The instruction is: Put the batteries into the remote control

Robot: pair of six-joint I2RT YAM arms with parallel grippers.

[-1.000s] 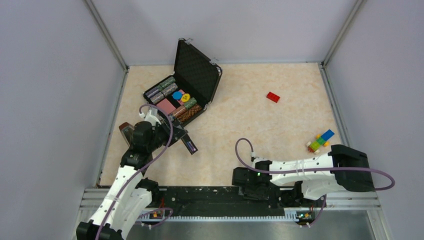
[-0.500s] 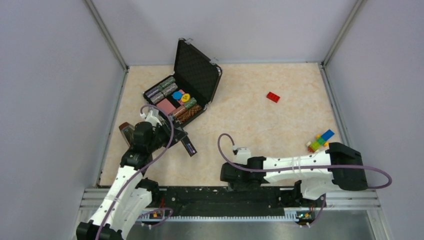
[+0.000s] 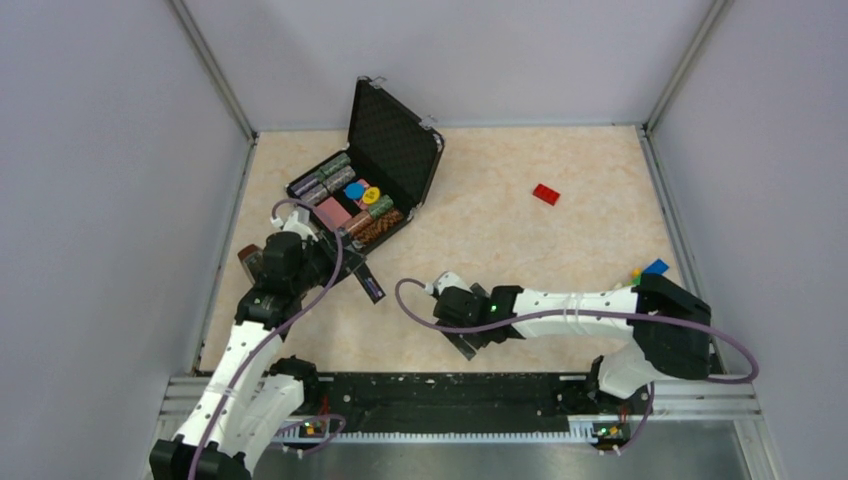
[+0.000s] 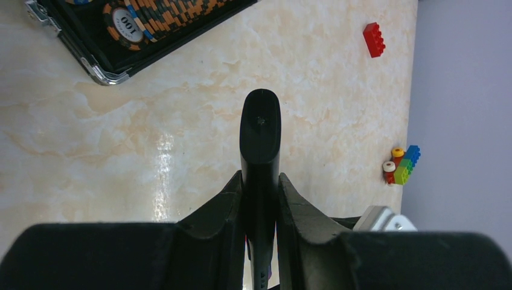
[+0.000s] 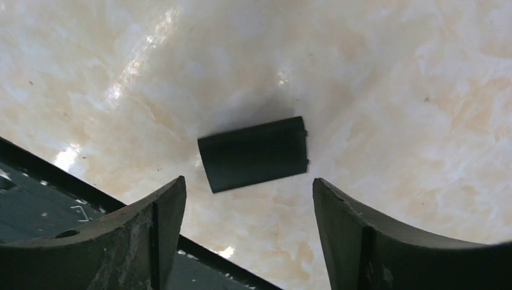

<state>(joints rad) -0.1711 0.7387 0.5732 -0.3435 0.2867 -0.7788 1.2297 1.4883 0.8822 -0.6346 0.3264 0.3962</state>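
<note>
From above, the right gripper [image 3: 466, 342] is reaching farther left than a second ago, near the desk's [image 3: 560, 240] front edge. Left wrist: the left gripper [image 4: 259, 181] is grasping the remote control [image 4: 259, 130], with open desk ahead. Right wrist: the released gripper is straddling the cover piece [image 5: 253, 154].

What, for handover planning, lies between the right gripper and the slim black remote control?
Top external view: bare beige tabletop, plus the arm's own purple cable loop.

Bright overhead light glares off the table [image 4: 163, 175] (soft shadows)
</note>
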